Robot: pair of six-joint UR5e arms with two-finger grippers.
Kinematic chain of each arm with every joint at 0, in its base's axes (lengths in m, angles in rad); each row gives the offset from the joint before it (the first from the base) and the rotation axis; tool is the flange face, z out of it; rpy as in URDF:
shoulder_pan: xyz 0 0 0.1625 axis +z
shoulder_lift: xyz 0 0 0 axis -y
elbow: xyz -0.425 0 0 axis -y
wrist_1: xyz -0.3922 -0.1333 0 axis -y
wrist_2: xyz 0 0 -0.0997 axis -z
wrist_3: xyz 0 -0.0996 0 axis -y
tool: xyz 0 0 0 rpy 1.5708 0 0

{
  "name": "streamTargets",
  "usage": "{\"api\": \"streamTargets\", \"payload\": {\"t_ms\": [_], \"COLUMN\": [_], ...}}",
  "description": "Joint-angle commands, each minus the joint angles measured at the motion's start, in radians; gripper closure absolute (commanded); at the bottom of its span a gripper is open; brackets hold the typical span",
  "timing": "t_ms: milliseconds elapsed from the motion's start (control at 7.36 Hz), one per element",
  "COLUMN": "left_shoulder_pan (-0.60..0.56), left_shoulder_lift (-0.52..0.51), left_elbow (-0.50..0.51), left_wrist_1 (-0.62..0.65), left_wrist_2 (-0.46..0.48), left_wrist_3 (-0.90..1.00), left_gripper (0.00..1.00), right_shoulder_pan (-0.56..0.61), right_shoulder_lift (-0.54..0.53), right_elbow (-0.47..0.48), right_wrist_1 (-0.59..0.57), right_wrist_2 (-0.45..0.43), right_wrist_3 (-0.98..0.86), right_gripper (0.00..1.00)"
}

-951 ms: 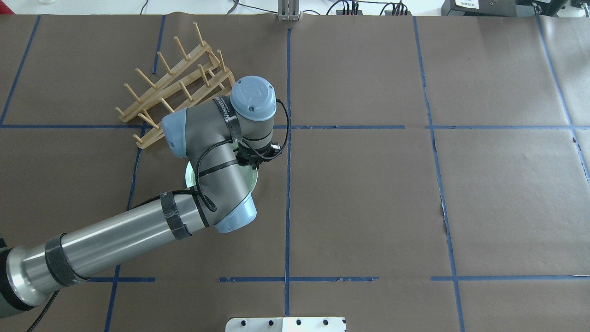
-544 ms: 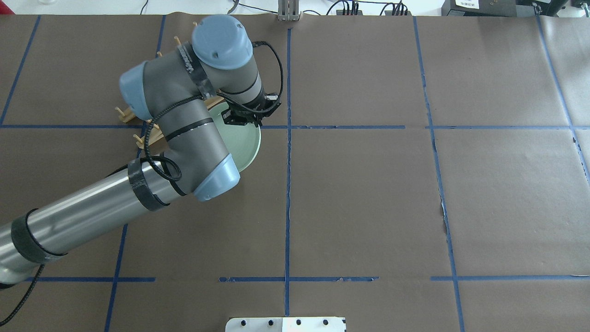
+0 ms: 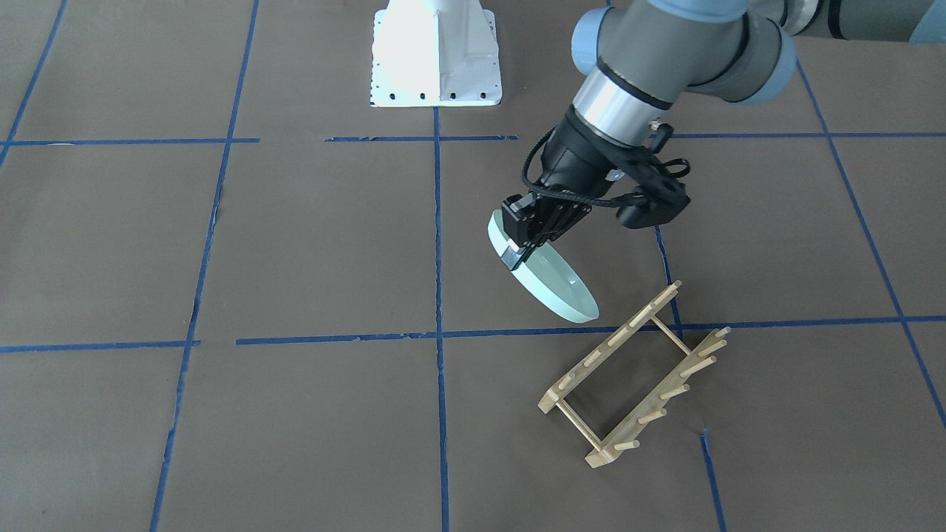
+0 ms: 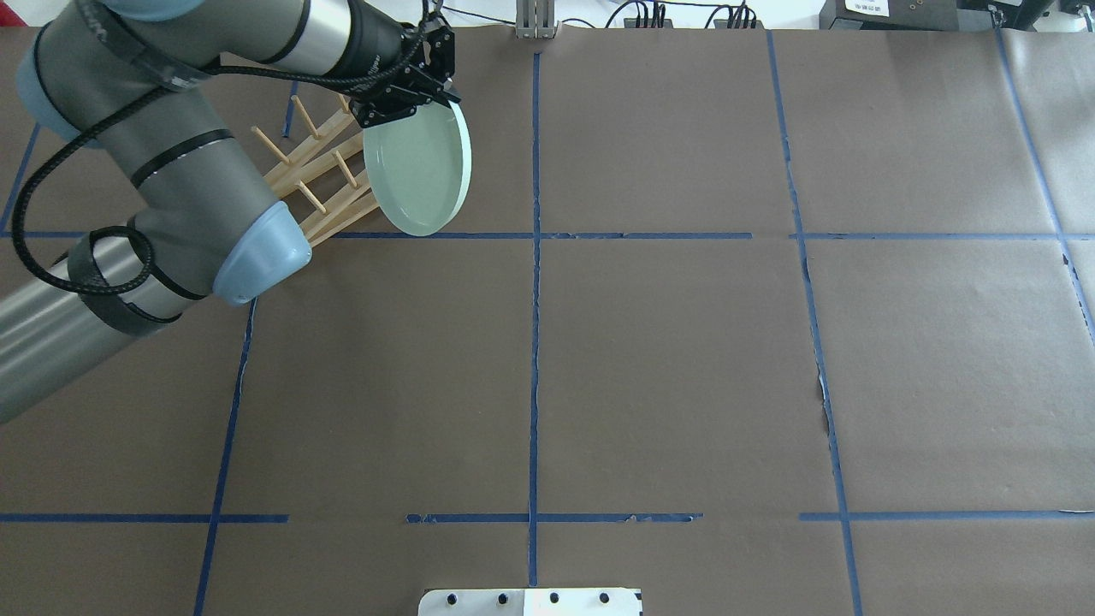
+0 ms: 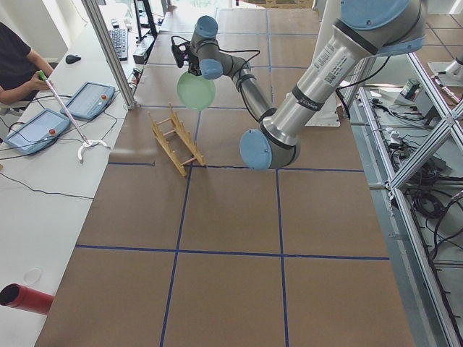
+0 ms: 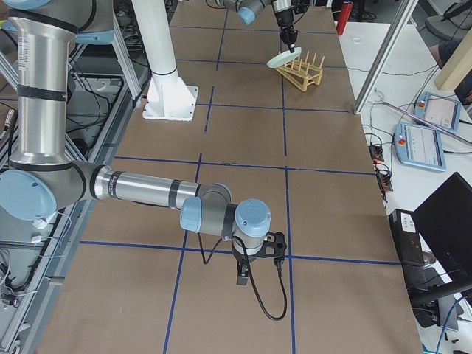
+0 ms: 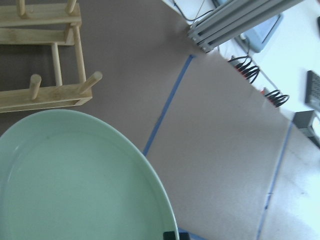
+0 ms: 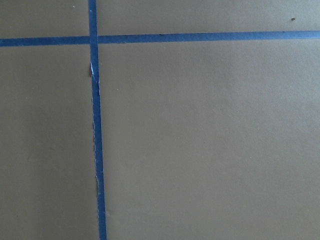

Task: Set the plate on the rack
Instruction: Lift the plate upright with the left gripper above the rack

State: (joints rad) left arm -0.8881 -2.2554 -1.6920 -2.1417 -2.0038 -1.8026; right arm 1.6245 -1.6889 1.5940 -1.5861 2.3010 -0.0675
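My left gripper (image 3: 515,250) is shut on the rim of the pale mint-green plate (image 3: 556,284) and holds it tilted in the air, above and just beside the light-wood rack (image 3: 635,377). In the overhead view the gripper (image 4: 409,101) grips the plate's (image 4: 419,167) far edge, and the plate overlaps the rack's (image 4: 321,167) right end; my arm hides part of the rack. The left wrist view shows the plate (image 7: 75,180) below the rack's end pegs (image 7: 45,90). My right gripper (image 6: 247,276) hangs low over the table far from both; I cannot tell its state.
The white robot base plate (image 3: 436,52) stands at the near table edge. An aluminium post (image 4: 535,21) stands at the far edge. A person (image 5: 18,65) with tablets sits beyond the table's far side. Blue tape lines cross the brown table cover.
My left arm has lifted the plate off the table, carried it away from me to the rack's end and tilted it up on edge.
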Motion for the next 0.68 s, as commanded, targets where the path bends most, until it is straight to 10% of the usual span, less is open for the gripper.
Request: {"api": "streamTargets", "payload": {"t_ms": [0, 544], "left_shoulder_pan": [-0.095, -0.147], "left_shoulder_lift": [0.097, 0.094], "left_elbow": [0.047, 0.259], "left_wrist_1": [-0.408, -0.780], "left_wrist_2": [0.008, 0.129], "left_wrist_3": [-0.087, -0.135], "left_gripper": [1.00, 1.00], "right_shoulder_pan": [0.000, 0.000], "right_shoulder_lift": [0.000, 0.000], "right_elbow": [0.000, 0.000], "right_wrist_1": [0.000, 0.000], "right_wrist_2": [0.000, 0.000], "right_wrist_3": [0.000, 0.000], "right_gripper": [0.00, 0.00]}}
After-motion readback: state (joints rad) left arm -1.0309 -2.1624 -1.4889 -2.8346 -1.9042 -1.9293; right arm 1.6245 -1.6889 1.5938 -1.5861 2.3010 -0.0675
